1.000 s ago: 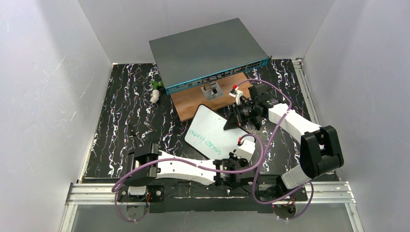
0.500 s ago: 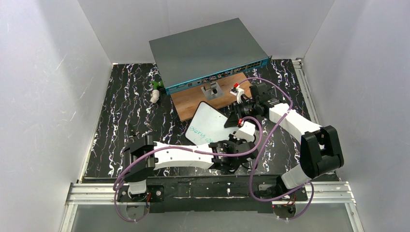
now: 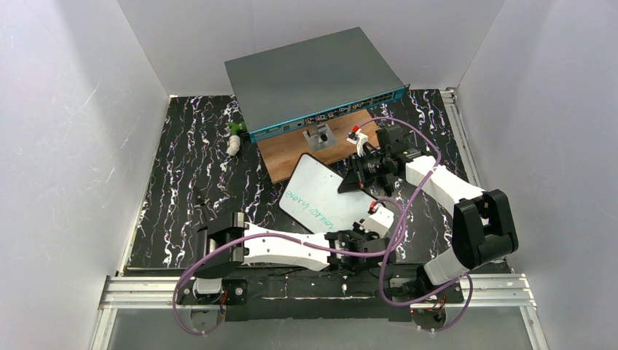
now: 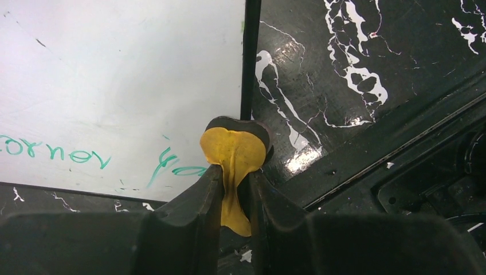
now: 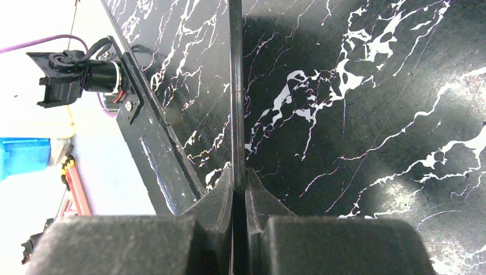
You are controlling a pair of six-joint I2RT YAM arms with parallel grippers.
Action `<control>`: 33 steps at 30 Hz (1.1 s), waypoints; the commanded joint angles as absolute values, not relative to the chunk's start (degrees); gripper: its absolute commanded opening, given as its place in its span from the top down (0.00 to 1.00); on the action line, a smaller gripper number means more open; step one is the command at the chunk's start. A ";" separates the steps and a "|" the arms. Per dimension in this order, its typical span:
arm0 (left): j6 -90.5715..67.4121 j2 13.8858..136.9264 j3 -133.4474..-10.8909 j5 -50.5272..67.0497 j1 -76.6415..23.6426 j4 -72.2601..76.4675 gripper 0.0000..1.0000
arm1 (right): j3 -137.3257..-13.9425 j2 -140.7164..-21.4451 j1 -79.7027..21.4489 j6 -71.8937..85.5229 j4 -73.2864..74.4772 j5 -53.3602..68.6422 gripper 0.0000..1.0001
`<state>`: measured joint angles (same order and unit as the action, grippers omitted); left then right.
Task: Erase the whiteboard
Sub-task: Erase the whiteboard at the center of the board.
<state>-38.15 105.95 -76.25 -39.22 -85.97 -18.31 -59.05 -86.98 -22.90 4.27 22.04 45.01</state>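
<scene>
While right jaws pinch the flat whiteboard [image 3: 318,194] by its thin rim, left jaws squeeze a soft yellow pad [image 4: 234,151].

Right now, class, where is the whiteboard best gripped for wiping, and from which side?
Take the whiteboard by its thin far-right edge, edge-on from the right, as the right hand does: it is flat, and that edge lies away from the green writing the left hand must wipe.

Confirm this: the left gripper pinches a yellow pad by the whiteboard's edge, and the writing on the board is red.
One error: the writing on the whiteboard is green, not red; the left wrist view shows it. The left gripper does pinch the yellow pad by the board's edge.
</scene>
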 commanded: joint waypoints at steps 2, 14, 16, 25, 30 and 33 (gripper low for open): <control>-35.22 105.62 -80.11 -40.28 -82.79 -21.31 1.00 | -59.00 -85.46 -23.29 5.10 22.79 44.76 0.99; -28.06 106.26 -85.74 -37.95 -79.11 -17.94 1.00 | -59.00 -85.53 -23.29 4.79 22.77 44.40 0.99; -28.83 106.07 -84.12 -37.23 -79.10 -17.84 1.00 | -59.04 -85.60 -23.31 4.79 22.81 44.38 0.99; -34.05 104.97 -72.89 -30.61 -82.41 -14.43 1.00 | -58.98 -85.87 -23.29 4.75 22.85 44.47 0.99; -37.07 106.97 -71.14 -28.47 -84.41 -15.38 1.00 | -59.07 -85.87 -23.29 4.75 22.87 44.37 0.99; -37.73 107.39 -71.11 -28.45 -84.55 -16.33 1.00 | -59.06 -85.79 -23.29 4.75 22.87 44.30 0.99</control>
